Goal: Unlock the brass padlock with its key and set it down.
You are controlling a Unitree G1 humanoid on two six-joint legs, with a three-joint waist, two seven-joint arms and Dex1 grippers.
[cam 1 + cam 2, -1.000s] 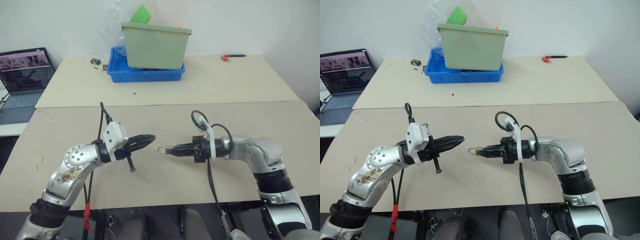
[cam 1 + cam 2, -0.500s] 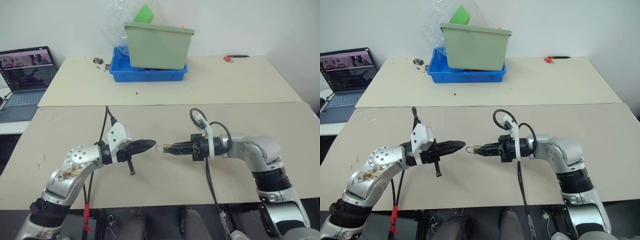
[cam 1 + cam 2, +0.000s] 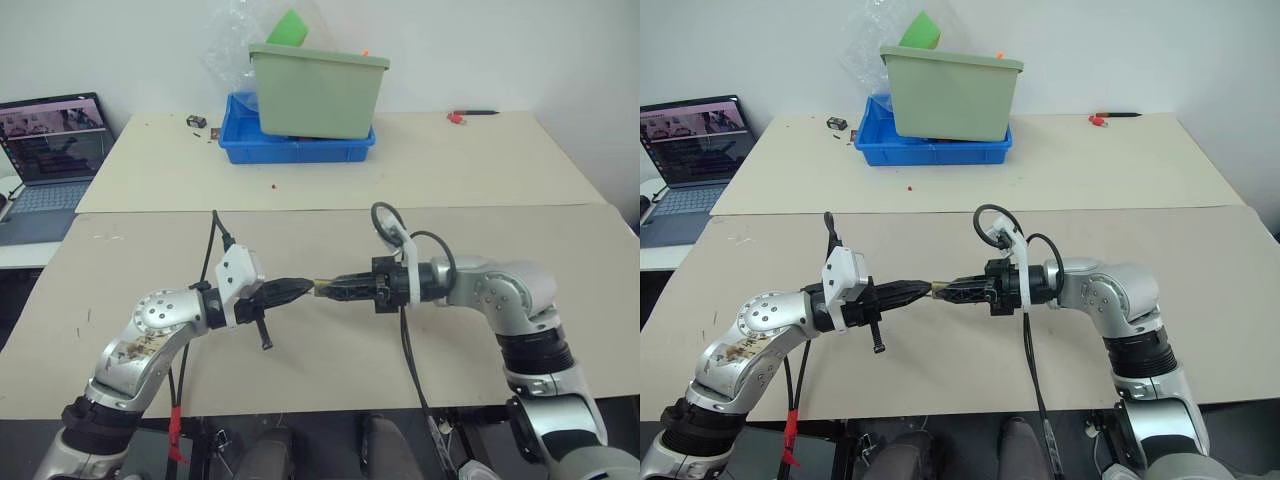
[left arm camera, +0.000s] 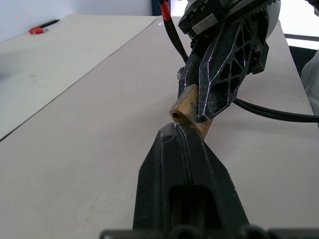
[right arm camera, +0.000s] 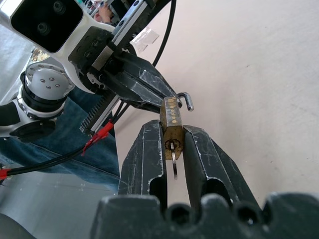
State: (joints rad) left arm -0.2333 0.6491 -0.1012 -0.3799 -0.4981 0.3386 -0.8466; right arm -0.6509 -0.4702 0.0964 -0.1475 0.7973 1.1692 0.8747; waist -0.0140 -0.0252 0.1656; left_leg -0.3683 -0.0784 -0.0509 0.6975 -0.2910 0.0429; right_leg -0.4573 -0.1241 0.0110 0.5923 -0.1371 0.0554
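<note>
The brass padlock (image 5: 171, 124) is clamped between the two fingers of my right gripper (image 5: 171, 131), held above the table in front of me. The key (image 5: 173, 162) sticks out of the keyhole in its near end. The thin silvery shackle (image 5: 187, 102) pokes out of the far end as an open hook. My left gripper (image 3: 300, 288) is shut, and its fingertips (image 4: 177, 130) meet the padlock's (image 4: 188, 107) shackle end. In the head views the two grippers meet tip to tip over the middle of the near table, with the padlock (image 3: 320, 288) between them.
On the far table a blue tray (image 3: 240, 150) holds a green bin (image 3: 315, 90), with a small dark object (image 3: 196, 121) to its left. A red pen (image 3: 468, 116) lies at the back right. A laptop (image 3: 50, 150) stands open at the far left.
My right gripper has carried the padlock left and slightly up, closing the gap to the left gripper's tips. The left gripper has stayed in place, shut.
</note>
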